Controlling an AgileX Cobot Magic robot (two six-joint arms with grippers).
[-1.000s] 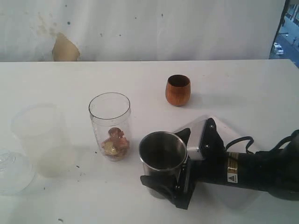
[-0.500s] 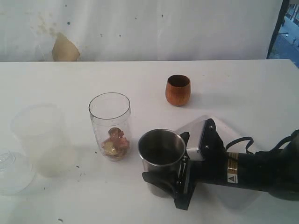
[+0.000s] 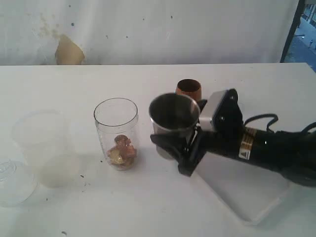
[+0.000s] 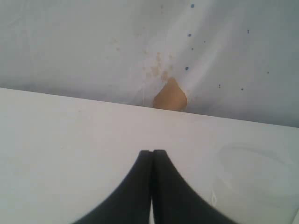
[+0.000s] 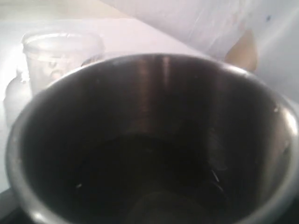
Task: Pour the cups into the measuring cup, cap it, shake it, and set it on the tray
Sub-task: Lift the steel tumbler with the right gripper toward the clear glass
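Note:
My right gripper [image 3: 172, 143] is shut on the brushed-steel tumbler [image 3: 174, 116] and holds it upright above the table, just right of the measuring cup [image 3: 116, 133]. The tumbler's dark inside [image 5: 149, 140] fills the right wrist view. The measuring cup stands open with brownish pieces at its bottom. The wooden cup [image 3: 188, 87] stands behind the tumbler, partly hidden by it. The clear cap [image 3: 9, 180] lies at the left edge. The white tray [image 3: 237, 192] lies under my right arm. My left gripper [image 4: 152, 152] is shut and empty over bare table, out of the exterior view.
A wide frosted plastic cup [image 3: 44, 148] stands left of the measuring cup, next to the cap. A white wall with a tan patch [image 3: 68, 51] closes off the back of the table.
My right gripper closed on the steel tumbler, lifted it off the table and carried it back toward the wooden cup. The tray under the arm now shows more.

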